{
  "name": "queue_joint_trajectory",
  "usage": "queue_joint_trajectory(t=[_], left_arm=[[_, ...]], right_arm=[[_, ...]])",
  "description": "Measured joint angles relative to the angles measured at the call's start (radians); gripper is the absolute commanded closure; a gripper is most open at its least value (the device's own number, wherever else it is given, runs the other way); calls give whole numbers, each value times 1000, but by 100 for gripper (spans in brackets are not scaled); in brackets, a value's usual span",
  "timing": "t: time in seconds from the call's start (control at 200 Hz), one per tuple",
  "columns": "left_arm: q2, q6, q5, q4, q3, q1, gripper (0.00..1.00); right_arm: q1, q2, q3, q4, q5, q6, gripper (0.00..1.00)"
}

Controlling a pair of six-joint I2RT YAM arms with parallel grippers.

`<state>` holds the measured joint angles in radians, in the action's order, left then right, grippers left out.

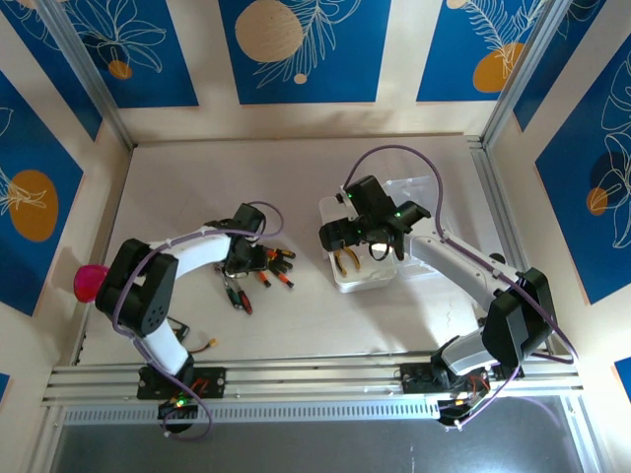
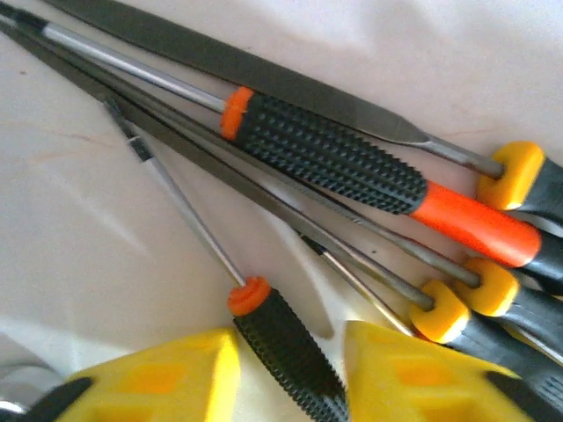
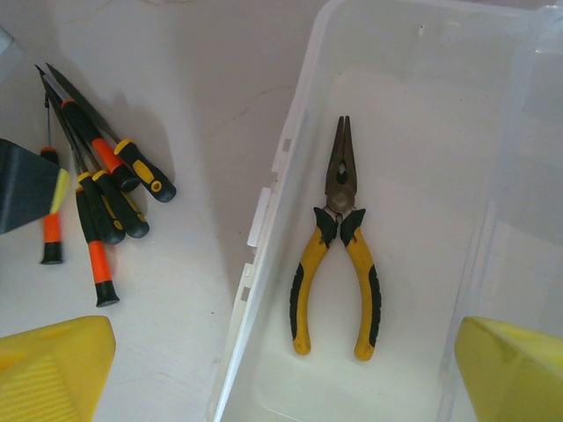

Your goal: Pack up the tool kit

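straddles the ribbed black handle of a thin orange-collared screwdriver (image 2: 268, 325) with the left end effector (image 2: 286, 352), low on the white worktop (image 2: 79, 255) to single it from the loose tool bundle (image 2: 352, 167); cannot tell whether clenched yet. hovers with the right end effector (image 3: 281, 369) released over the clear rectangular plastic case (image 3: 299, 123), likely waiting for more tools beside the yellow-handled pliers (image 3: 339, 255) lying inside.

White table (image 1: 325, 335): clear case (image 1: 363, 282) (right side), screwdrivers (image 1: 272, 267) loose at centre-left.
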<state>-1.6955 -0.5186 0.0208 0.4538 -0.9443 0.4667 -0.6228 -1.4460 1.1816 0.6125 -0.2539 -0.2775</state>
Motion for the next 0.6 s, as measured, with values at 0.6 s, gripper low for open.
queue_joint_trajectory(t=[0.6], left_arm=[[38, 51, 26, 63, -11, -12, 100]], right_arm=[[43, 32, -59, -63, 150, 6, 1]])
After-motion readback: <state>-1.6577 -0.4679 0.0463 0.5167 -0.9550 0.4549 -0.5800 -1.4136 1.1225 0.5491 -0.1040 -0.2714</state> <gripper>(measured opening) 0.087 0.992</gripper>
